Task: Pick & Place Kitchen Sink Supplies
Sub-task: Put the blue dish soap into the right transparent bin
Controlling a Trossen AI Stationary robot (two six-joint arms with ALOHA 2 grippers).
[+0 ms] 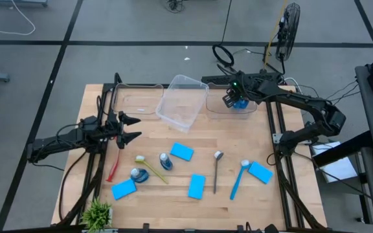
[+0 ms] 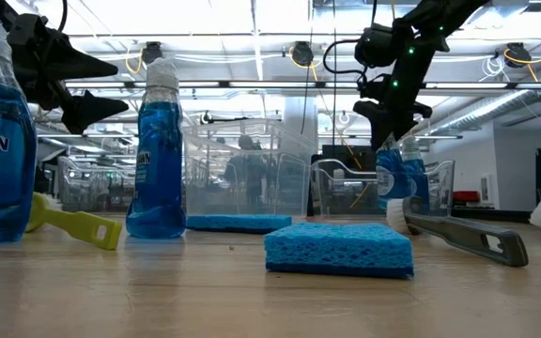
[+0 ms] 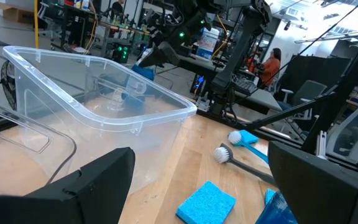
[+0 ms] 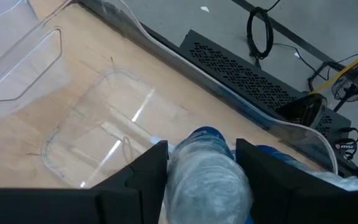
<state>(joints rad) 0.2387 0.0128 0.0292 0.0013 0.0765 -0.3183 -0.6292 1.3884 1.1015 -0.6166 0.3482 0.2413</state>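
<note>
Sponges, nearest the low camera, are lying flat on the table [image 1: 154,139], one big blue sponge [image 2: 338,249] right in front. Going left to right across the high view, the left gripper [image 1: 132,128] is hovering above the table's left side with its fingers spread wide and nothing between them. Below it, a red brush [image 1: 113,167], a yellow brush [image 1: 150,167], two blue bottles [image 1: 165,161] and four sponges [image 1: 182,152] are lying loose, with a grey brush and a blue brush [image 1: 238,179] further right. A tilted clear bin [image 1: 182,100] is sitting at the back centre, seemingly holding nothing. Further right, the right gripper [image 1: 233,98] is reaching down into the right-hand bin [image 1: 259,108], its fingers flanking the pale cap of a bottle [image 4: 209,180]; whether they are pressing on it or letting go, I cannot tell. By my reckoning, that bottle and the one beside it are the only supplies binned, so nearly all the sorting is waiting.
</note>
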